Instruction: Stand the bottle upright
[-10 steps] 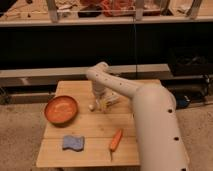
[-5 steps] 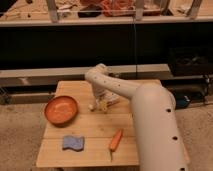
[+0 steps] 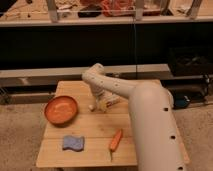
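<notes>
The small yellowish bottle (image 3: 103, 105) lies on the wooden table (image 3: 90, 132) near its middle, between my gripper's pale open fingers. My gripper (image 3: 101, 101) reaches down from the white arm (image 3: 145, 115) and sits right at the bottle's body, partly hiding it.
An orange bowl (image 3: 61, 109) stands at the left of the table. A blue sponge (image 3: 73, 143) lies at the front left. A carrot (image 3: 115, 139) lies at the front middle. A dark shelf unit with clutter stands behind the table.
The gripper has stayed still at the bottle; the bottle still lies in about the same spot. Nothing else moved either.
</notes>
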Robot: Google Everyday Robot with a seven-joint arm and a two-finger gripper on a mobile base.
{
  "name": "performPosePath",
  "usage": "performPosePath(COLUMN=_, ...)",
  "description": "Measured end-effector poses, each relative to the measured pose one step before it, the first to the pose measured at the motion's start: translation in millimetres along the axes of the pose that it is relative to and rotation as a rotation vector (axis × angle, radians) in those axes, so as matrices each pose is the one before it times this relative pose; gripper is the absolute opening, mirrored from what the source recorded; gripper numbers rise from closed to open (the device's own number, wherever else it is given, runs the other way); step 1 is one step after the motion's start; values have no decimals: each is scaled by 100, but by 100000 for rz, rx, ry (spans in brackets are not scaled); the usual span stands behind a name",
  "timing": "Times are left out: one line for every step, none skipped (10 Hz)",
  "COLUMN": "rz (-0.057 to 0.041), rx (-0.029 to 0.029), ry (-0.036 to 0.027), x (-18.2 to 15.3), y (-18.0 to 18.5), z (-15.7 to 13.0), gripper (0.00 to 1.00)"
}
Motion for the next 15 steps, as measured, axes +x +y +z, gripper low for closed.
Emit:
performPosePath(rz=109, rx=-137, ry=253, x=84, y=-38, z=-41, gripper=80)
performPosePath(rz=119, rx=-95, ry=323, x=111, y=-51, z=-97, gripper=80)
performPosePath(rz=-90, rx=-172, ry=272, x=57, y=11, z=-94, gripper=80)
performPosePath(rz=-115, rx=-183, ry=239, x=68, y=25, z=-82, gripper=80)
performPosePath(rz=-210, rx=-299, ry=244, x=84, y=57, z=-14, gripper=80)
performPosePath(rz=-661, rx=-427, ry=672, x=118, y=6, z=-24, gripper=78)
performPosePath(rz=-1061, rx=-360, ry=590, x=-72, y=-56, z=-16, gripper=70)
performPosePath(rz=-348, rx=118, ry=-75, x=-210, y=-108, z=-33, gripper=61)
performPosePath(rz=-63, rx=-24, ry=-130, x=11, y=8, z=57, gripper=49)
performPosePath(rz=-200, rx=129, ry=-478, x=16, y=-7, z=23, gripper=38)
performPosePath(rz=-126, rx=411, ry=-447, x=6, y=-92, z=48, gripper=30)
performPosePath(rz=-247, rx=376, ry=-751, x=-209, y=-54, z=29, gripper=18)
performPosePath(rz=117, rx=1324, ry=-1187, x=-108, y=120, z=-54, gripper=8)
performPosePath(rz=693, rx=1885, ry=-1486, x=-52, y=250, z=-249, gripper=3)
performPosePath(rz=986, rx=1765, ry=-1005, x=302, y=366, z=-426, gripper=1)
